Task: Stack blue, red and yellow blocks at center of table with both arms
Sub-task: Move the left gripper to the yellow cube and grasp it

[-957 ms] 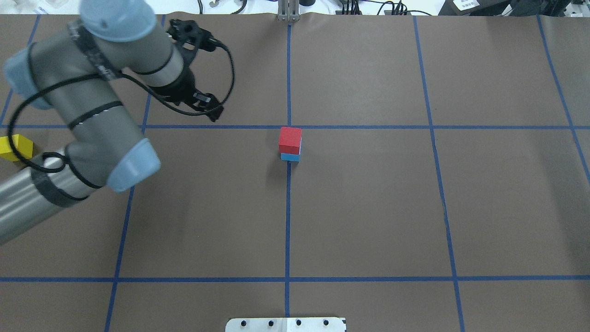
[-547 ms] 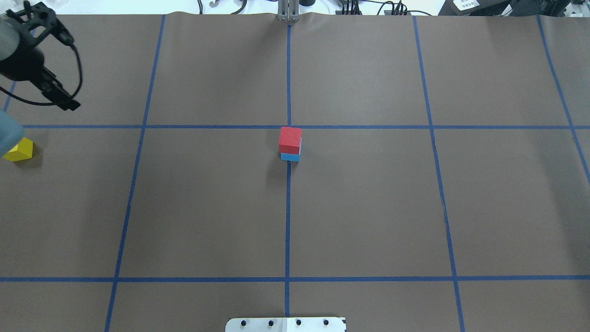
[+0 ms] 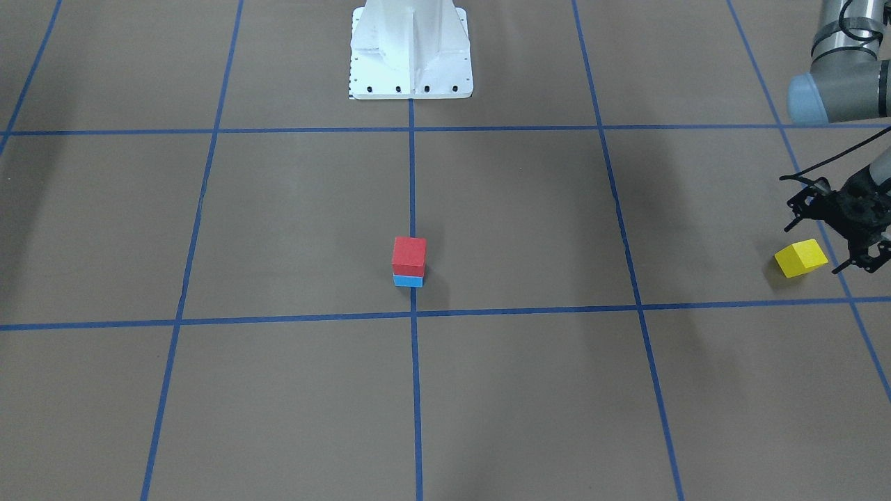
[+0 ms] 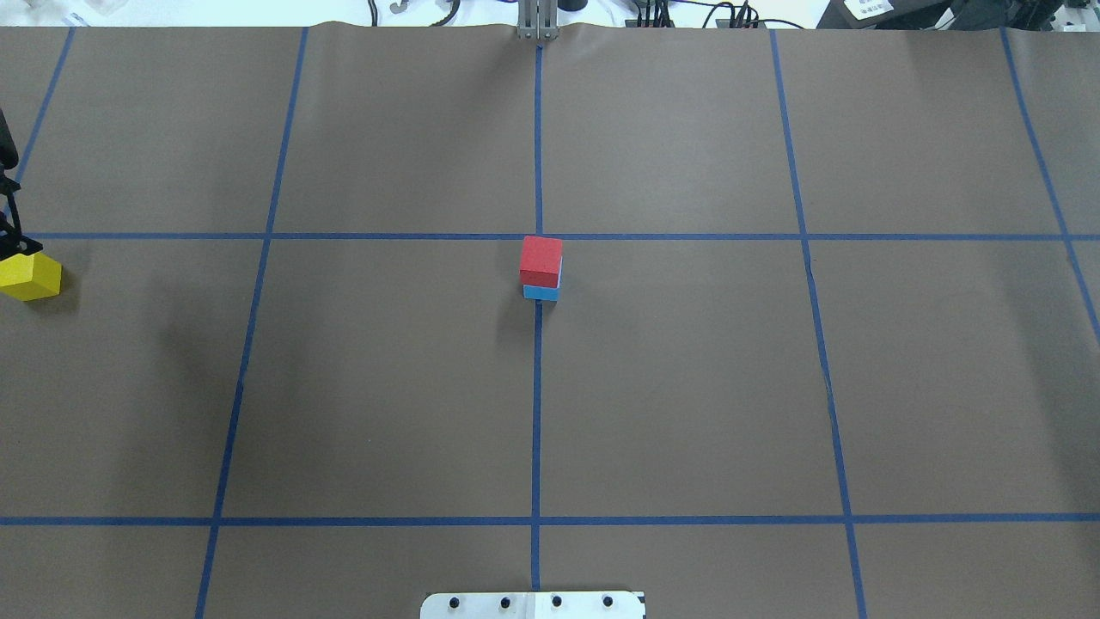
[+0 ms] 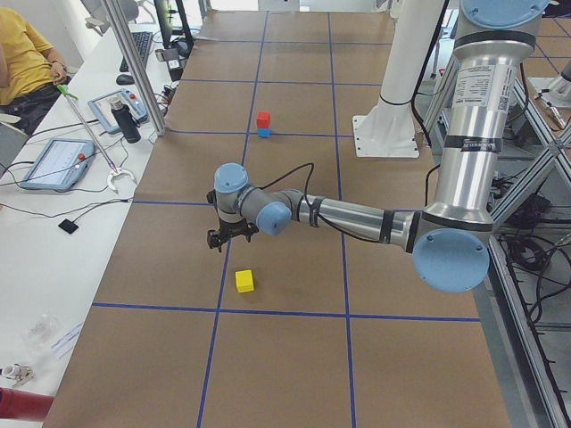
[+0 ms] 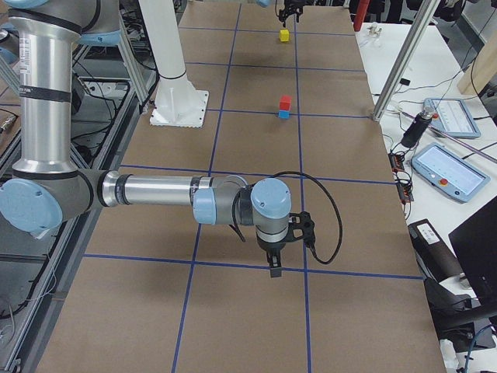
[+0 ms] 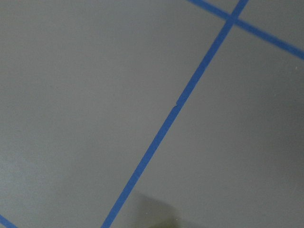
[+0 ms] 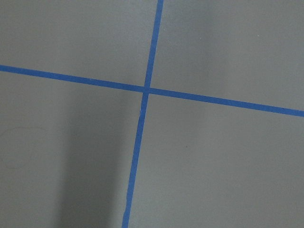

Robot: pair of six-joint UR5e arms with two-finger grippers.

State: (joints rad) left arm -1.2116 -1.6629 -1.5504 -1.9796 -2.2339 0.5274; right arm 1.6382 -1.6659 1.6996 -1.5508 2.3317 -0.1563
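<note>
A red block (image 4: pixel 541 260) sits on a blue block (image 4: pixel 540 293) at the table's centre, also in the front view (image 3: pixel 408 256). A yellow block (image 4: pixel 31 277) lies alone at the far left edge, and in the front view (image 3: pixel 800 258). My left gripper (image 3: pixel 832 243) is open and empty, just beyond the yellow block and well above the table. Only its tip (image 4: pixel 13 236) shows in the overhead view. My right gripper (image 6: pixel 273 260) shows only in the exterior right view, high over the table far from the blocks. I cannot tell if it is open or shut.
The white robot base (image 3: pixel 411 49) stands at the table's near edge in front of the stack. Blue tape lines grid the brown table (image 4: pixel 687 387). A side bench with tablets (image 5: pixel 53 160) and a seated person (image 5: pixel 27 53) runs along the far edge.
My left arm has swept left across the overhead view and nearly out of it. Its gripper has come down beside the yellow block. The blocks have not moved.
</note>
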